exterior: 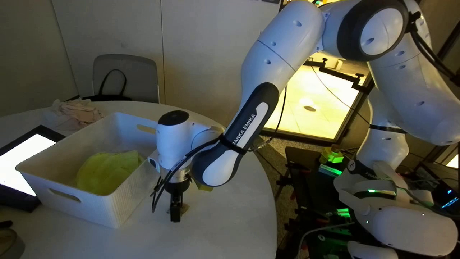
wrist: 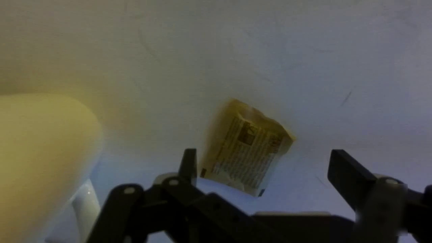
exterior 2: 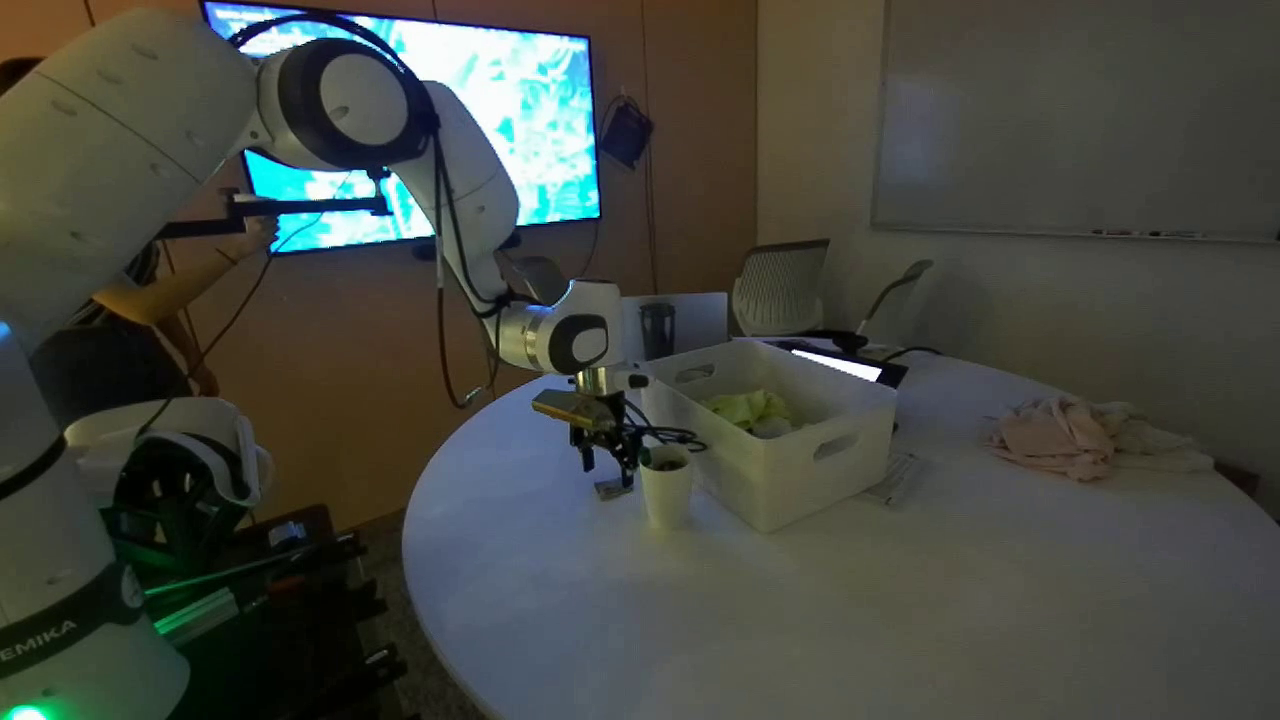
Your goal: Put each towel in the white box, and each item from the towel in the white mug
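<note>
A small printed packet [wrist: 248, 150] lies on the white table in the wrist view. It also shows under the gripper in an exterior view [exterior 2: 612, 489]. My gripper [wrist: 263, 165] is open and empty, pointing down, with its fingers on either side of the packet's near end. It shows in both exterior views [exterior: 175, 212] [exterior 2: 608, 468]. The white mug [exterior 2: 667, 492] stands upright beside the gripper with dark contents at its rim. The white box [exterior: 124, 212] [exterior 2: 800, 495] holds a yellow-green towel [exterior: 107, 172] [exterior 2: 750, 408]. A pinkish towel [exterior: 81, 112] [exterior 2: 1060, 437] lies crumpled on the table beyond the box.
A blurred pale rounded shape [wrist: 47, 152] fills the wrist view's left edge, close to the gripper. A lit screen [exterior: 23, 162] stands beside the box. A dark tumbler [exterior 2: 657, 330] stands behind the box. A whitish cloth [exterior 2: 1150, 445] lies against the pinkish towel.
</note>
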You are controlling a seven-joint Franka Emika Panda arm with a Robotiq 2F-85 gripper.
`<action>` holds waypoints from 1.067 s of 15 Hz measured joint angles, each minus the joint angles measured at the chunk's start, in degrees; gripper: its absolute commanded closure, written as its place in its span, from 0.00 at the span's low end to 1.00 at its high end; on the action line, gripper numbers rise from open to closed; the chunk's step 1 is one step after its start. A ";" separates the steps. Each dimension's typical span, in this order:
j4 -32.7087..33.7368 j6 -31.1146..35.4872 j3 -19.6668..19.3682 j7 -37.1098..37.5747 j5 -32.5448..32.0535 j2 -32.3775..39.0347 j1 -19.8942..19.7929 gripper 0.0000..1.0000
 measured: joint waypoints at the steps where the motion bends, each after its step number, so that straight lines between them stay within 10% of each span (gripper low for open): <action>1: 0.01 0.00 -0.07 0.00 0.00 0.30 -0.10 0.00; 16: 2.44 -0.02 0.94 -0.67 0.81 2.99 -2.17 0.00</action>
